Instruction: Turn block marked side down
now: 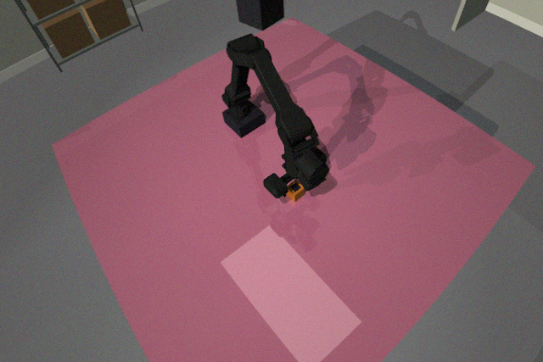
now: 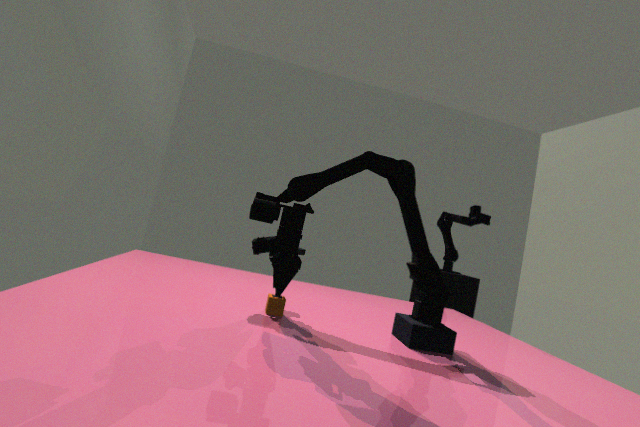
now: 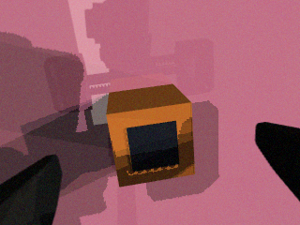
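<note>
We centre our wide-open, empty pincer (image 3: 155, 164) over the block (image 3: 151, 136), lowering evenly before closing on its orange sides.

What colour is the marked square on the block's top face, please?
Dark navy, almost black, on the orange block; clearest in the wrist view.

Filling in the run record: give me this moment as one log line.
phase: pre-grasp | gripper: open, empty, above block | orange block: on pink table, dark marked side up | flip: not done
</note>
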Controlling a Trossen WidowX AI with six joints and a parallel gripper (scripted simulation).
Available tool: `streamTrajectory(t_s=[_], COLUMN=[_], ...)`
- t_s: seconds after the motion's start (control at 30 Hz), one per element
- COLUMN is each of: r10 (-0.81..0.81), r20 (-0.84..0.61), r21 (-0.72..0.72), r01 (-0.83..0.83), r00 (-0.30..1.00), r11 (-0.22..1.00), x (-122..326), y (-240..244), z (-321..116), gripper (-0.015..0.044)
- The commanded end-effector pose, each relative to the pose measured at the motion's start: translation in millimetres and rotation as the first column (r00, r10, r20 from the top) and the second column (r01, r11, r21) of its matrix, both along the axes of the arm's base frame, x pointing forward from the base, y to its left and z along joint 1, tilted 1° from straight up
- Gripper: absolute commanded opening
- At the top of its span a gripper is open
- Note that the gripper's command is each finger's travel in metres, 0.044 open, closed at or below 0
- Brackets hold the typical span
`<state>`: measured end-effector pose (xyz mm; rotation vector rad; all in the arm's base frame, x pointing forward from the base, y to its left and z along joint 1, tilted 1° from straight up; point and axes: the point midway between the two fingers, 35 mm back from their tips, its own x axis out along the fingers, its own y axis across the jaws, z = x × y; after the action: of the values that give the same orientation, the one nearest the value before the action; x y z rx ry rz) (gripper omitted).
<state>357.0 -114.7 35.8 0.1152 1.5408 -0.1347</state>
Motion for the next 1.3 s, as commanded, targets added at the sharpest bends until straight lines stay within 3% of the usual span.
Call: streamTrajectory(t_s=[0.0, 0.4, 0.73, 1.27], r10=[-0.003, -0.003, -0.003, -0.003], r20=[-0.009, -0.009, -0.009, -0.009], r21=[0.007, 0.007, 0.007, 0.007], r01=[0.003, 0.003, 0.003, 0.003], r00=[1.000, 1.000, 1.000, 1.000], r11=[1.000, 1.000, 1.000, 1.000], x=[-2.4, -2.6, -2.6, -2.6], y=[1.5, 1.5, 1.5, 1.5], z=[-9.9, -27.0, -27.0, -27.0], gripper=[0.0440, 0.0440, 0.0177, 0.0071])
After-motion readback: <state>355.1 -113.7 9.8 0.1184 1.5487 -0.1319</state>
